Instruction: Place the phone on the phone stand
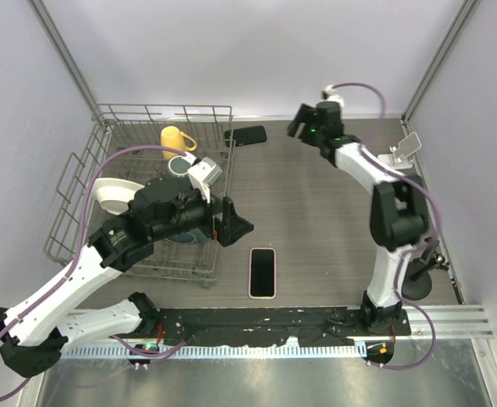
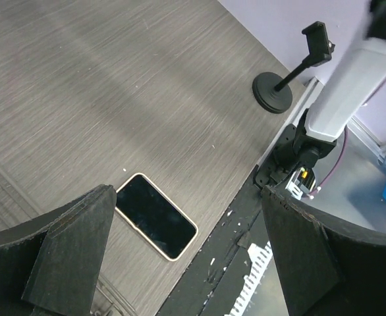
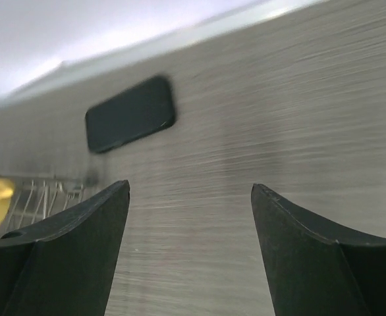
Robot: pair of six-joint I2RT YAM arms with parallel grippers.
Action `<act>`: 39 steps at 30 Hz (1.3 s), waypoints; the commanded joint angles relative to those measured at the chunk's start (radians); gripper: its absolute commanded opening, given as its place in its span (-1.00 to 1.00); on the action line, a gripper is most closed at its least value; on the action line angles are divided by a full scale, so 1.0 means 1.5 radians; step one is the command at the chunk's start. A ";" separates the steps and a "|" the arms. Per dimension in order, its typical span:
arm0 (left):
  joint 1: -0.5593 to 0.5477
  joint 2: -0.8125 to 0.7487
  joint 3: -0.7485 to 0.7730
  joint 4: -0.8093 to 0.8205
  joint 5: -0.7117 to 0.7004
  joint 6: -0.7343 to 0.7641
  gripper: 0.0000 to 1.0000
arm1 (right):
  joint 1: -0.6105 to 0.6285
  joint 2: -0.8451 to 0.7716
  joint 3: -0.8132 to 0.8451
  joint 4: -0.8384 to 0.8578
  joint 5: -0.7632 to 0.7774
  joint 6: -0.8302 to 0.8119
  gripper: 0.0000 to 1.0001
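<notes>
The table [image 1: 316, 220] was a grey-brown laminate with a fine straight wood grain, matte and flat. The phone stand [image 1: 408, 147], a small white angled piece with a tilted back plate, stood bare at the upper right of the overhead frame, close to the side wall.

Two phones lay flat on the table. A cream-edged phone [image 1: 263, 272], a rounded rectangle with a glossy black face, lay at lower centre just before the black base rail [image 1: 274, 322]; in the left wrist view it [image 2: 156, 216] lay slantwise at lower left. A dark phone [image 1: 246, 135], black all over, lay at upper centre beside the rack's corner, and appeared blurred at upper left in the right wrist view [image 3: 130, 114].

The left gripper [image 1: 234, 222] hung left of centre with its blunt black jaws spread wide and holding nothing [image 2: 188, 197]. The right gripper [image 1: 298, 124] hung at upper centre, between the dark phone and the stand, its jaws apart and empty [image 3: 190, 189].

A wire dish rack [image 1: 164, 108] filled the left side, holding a yellow mug [image 1: 175, 138] and a white bowl [image 1: 113, 195]. A black clamp holder [image 1: 418, 281] on a round base stood at lower right [image 2: 273, 92], behind the right arm's upright link.
</notes>
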 commanded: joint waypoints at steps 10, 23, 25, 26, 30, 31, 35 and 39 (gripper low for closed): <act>-0.004 0.004 -0.013 0.054 -0.020 -0.030 0.93 | 0.107 0.378 0.326 0.127 -0.114 0.295 -0.32; -0.003 0.029 -0.015 0.064 -0.010 -0.022 0.93 | 0.118 0.570 0.625 -0.025 0.083 0.274 -0.99; -0.003 0.030 -0.014 0.064 -0.008 -0.020 0.93 | 0.119 0.588 0.650 -0.055 0.086 0.265 -0.99; -0.004 0.030 -0.014 0.063 -0.008 -0.018 0.93 | 0.118 0.589 0.660 -0.065 0.088 0.263 -0.99; -0.003 0.030 -0.017 0.066 -0.008 -0.015 0.93 | 0.117 0.574 0.640 -0.114 0.105 0.254 -0.99; -0.003 0.031 -0.017 0.065 -0.008 -0.015 0.93 | 0.117 0.569 0.633 -0.117 0.105 0.251 -0.99; -0.004 0.033 -0.018 0.067 -0.002 -0.016 0.93 | 0.117 0.558 0.631 -0.161 0.110 0.234 -0.99; -0.003 0.028 -0.019 0.066 -0.001 -0.018 0.93 | 0.118 0.532 0.610 -0.213 0.129 0.229 -0.99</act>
